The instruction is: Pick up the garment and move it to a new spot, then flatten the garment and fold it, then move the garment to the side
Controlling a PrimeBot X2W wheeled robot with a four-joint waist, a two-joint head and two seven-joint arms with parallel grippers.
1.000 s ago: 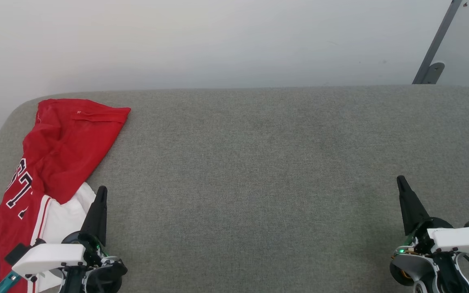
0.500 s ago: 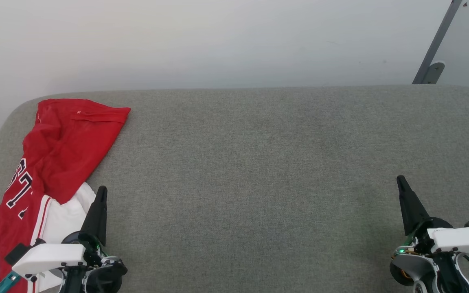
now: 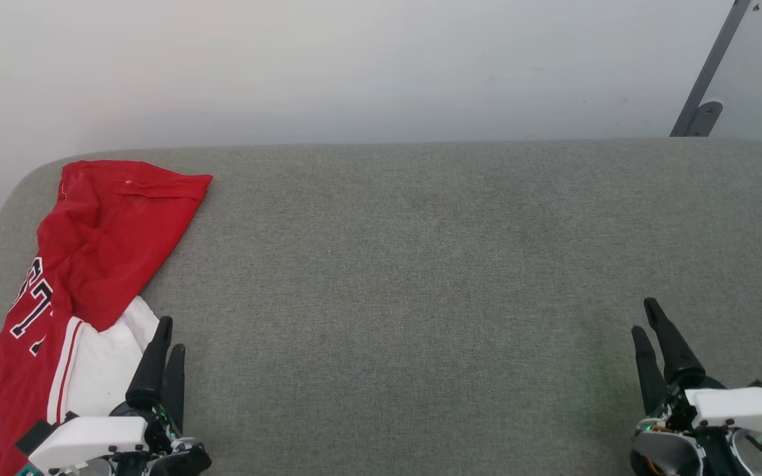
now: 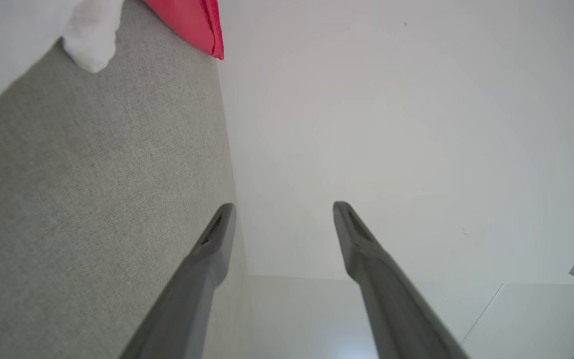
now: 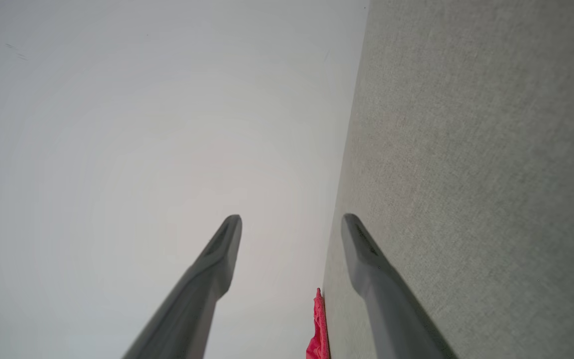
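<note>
Head view: the garment [image 3: 100, 225] lies rumpled along the left end of the grey surface [image 3: 421, 264]. It runs from the far left corner down to the near edge, red body uppermost, with black white-edged digits showing and a white sleeve [image 3: 106, 363] at its near side. The left tool [image 3: 172, 334] sits at lower left, just beside that sleeve, fingers pointing away from the robot, slightly apart and holding nothing. The right tool [image 3: 644, 317] sits at lower right, well away from the garment, fingers likewise parted and empty. A pale wall [image 3: 354, 66] stands behind, and a grey metal bracket [image 3: 708, 79] is at upper right.

Left wrist view: the left tool [image 4: 284, 207] has its two fingers spread with nothing between them. The surface [image 4: 92, 174] is to one side. The white sleeve [image 4: 87, 35] and a red edge of the garment [image 4: 192, 20] lie at the top left, clear of the fingers.

Right wrist view: the right tool [image 5: 292, 219] is spread wide and empty, alongside the surface [image 5: 466, 149]. A sliver of red garment [image 5: 318, 329] shows far off, at the bottom between the fingers.
</note>
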